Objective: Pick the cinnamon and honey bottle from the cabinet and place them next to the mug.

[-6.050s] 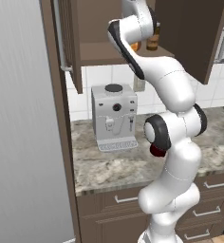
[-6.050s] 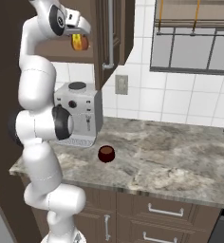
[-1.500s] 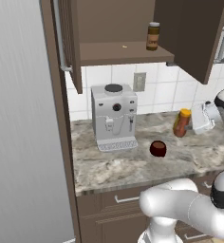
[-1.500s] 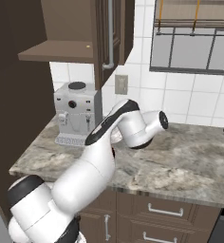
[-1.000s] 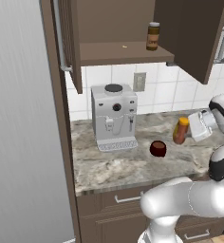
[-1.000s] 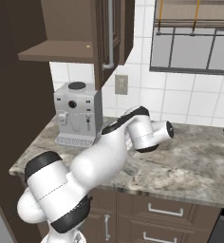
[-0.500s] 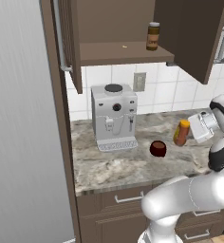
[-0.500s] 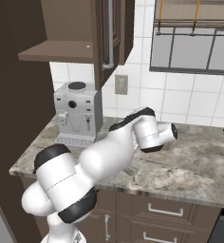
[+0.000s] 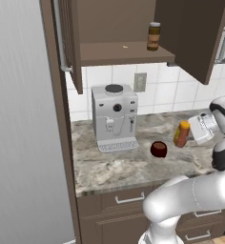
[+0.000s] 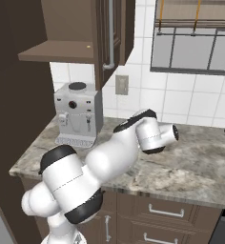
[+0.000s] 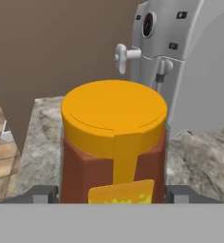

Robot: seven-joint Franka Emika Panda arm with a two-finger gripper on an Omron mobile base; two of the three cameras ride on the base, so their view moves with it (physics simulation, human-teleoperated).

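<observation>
The honey bottle (image 9: 182,134), orange-amber with an orange cap, leans a little just over the counter, right of the dark red-brown mug (image 9: 158,149). My gripper (image 9: 194,133) reaches in from the right and is shut on it. The hand view looks down on the honey bottle (image 11: 113,142) from its cap end, with my gripper (image 11: 112,193) clamped on both sides of it and one of the fingertips (image 11: 42,193) at its left. The cinnamon (image 9: 154,36) stands on the shelf of the open cabinet (image 9: 119,50).
A white coffee machine (image 9: 115,117) stands on the counter left of the mug, under the cabinet. An open cabinet door (image 9: 190,33) hangs above my hand. A tall grey fridge side (image 9: 24,124) bounds the left. My own arm (image 10: 109,157) crosses the counter in the right base view.
Six seconds ago the gripper held the honey bottle up at the cabinet. It has since come down to the right of the mug, sinking slightly in the last second.
</observation>
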